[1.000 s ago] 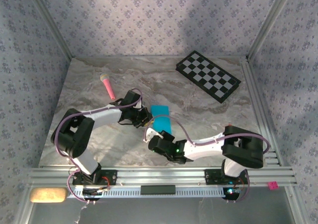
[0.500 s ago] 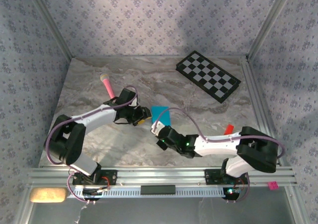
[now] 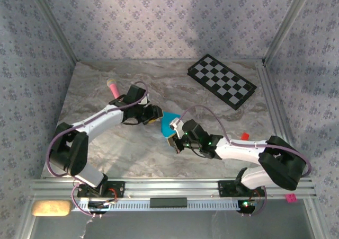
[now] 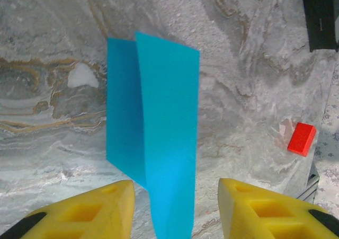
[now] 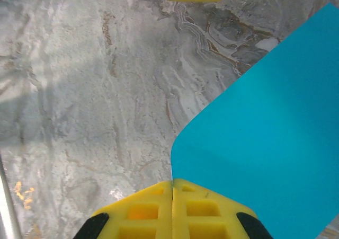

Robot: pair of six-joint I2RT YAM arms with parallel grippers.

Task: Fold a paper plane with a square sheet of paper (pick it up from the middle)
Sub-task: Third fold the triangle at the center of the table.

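Raised a little higher over the marble table [image 3: 132, 154] than before, the right arm now reaches toward the middle, and the left arm has reached up close to the pink stick [image 3: 113, 88]. The blue sheet of paper [image 3: 168, 123], a flat rectangle before, now stands creased between the two grippers near the table's middle. The right gripper [image 5: 173, 185] is pressed shut on the sheet's edge. The left gripper [image 4: 176, 192] is parted, its yellow fingers [image 4: 106, 207] on either side of the sheet with gaps showing. A red block [image 4: 302, 139] lies off to the side, and the checkered board [image 3: 222, 81] sits far right.
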